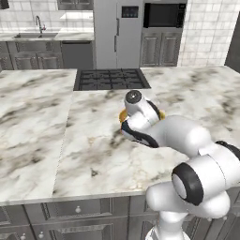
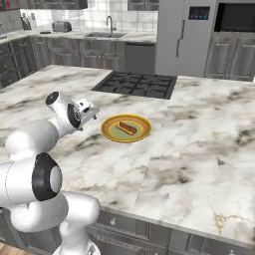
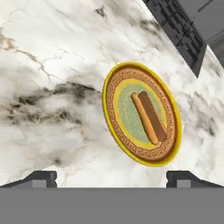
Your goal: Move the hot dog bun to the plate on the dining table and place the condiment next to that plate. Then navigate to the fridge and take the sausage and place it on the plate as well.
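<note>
Near the middle of the marble surface, just short of the black cooktop: yellow-gold plate carrying the hot dog bun, oblong, tan with a darker strip alongside. Pincer spread wide, empty, hovering beside the plate. Bun step judged done. No condiment bottle seen; next likely fetching it, then driving to the fridge at the far wall.

The hot dog bun lies on the plate, mid-bench, with the cooktop behind toward the far edge.
</note>
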